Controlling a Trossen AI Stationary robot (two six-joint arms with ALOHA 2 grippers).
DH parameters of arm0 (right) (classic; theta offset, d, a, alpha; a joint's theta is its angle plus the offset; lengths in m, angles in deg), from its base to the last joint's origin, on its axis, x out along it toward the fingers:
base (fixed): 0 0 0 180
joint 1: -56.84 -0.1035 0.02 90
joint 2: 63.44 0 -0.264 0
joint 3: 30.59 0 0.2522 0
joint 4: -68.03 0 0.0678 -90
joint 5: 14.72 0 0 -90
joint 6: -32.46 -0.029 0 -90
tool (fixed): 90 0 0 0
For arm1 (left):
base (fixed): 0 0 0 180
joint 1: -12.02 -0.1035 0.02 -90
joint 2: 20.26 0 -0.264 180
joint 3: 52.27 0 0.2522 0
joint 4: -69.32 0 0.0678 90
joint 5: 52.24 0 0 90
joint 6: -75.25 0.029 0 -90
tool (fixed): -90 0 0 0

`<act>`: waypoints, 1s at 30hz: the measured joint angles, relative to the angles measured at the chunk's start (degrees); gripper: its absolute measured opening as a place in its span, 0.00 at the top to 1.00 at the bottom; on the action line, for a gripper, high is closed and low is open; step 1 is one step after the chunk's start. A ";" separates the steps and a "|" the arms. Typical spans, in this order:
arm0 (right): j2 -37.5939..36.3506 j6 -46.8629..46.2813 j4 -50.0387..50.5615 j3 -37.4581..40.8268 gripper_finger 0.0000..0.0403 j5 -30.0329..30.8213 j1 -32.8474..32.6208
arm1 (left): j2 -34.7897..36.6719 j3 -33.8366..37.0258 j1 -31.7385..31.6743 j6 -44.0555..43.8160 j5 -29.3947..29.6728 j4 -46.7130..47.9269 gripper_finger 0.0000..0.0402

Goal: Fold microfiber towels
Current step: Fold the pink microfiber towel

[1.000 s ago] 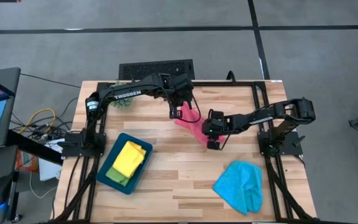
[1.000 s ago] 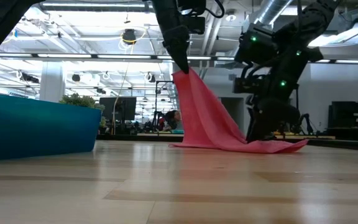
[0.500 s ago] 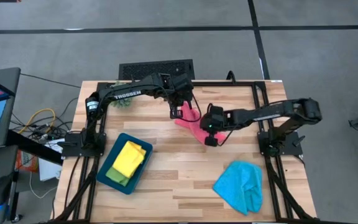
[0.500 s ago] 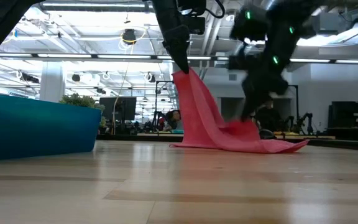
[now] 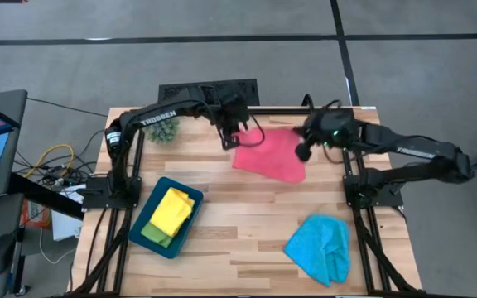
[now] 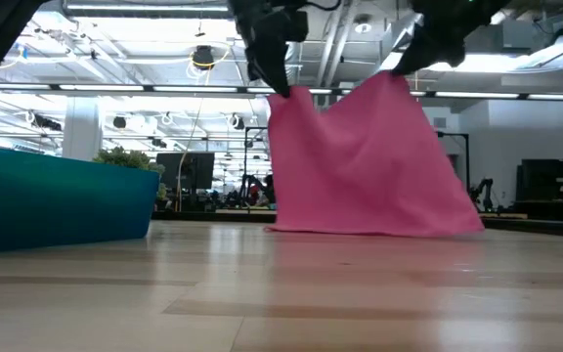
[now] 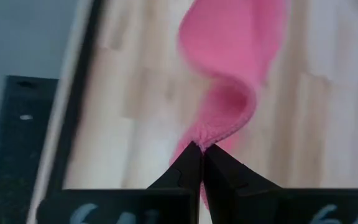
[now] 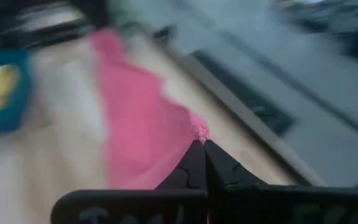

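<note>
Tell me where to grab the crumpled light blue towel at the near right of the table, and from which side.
Take the light blue towel by its pointed corner toward the table's middle, coming down from above with fingers straddling the edge. It lies bunched on the wood, so a corner probably gives one thin layer. Both grippers, left gripper and right gripper, are shut on the pink towel.

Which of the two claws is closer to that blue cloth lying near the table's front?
Right. The right gripper holds the pink towel directly behind the blue towel; the left gripper is farther, across the table.
</note>
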 joint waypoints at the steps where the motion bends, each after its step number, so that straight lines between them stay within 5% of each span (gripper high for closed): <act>1: -0.68 0.37 -0.48 0.00 0.99 1.00 1.73 | 0.08 0.00 -1.14 -0.04 0.10 -1.14 1.00; 5: -1.11 2.10 -6.42 0.02 0.99 2.45 9.75 | 0.19 0.00 -5.45 2.00 1.59 -5.08 1.00; 11: 3.60 4.91 -23.13 0.02 0.99 2.10 20.04 | 0.23 -0.37 -9.50 13.77 19.26 -11.90 1.00; 20: 10.10 5.36 -37.18 0.05 0.99 -1.47 25.09 | 0.40 -2.69 -11.37 22.65 29.28 -15.34 1.00; 30: 11.40 -1.95 -29.02 9.40 0.99 -7.67 20.24 | 0.63 2.42 -7.21 14.23 24.99 -6.09 1.00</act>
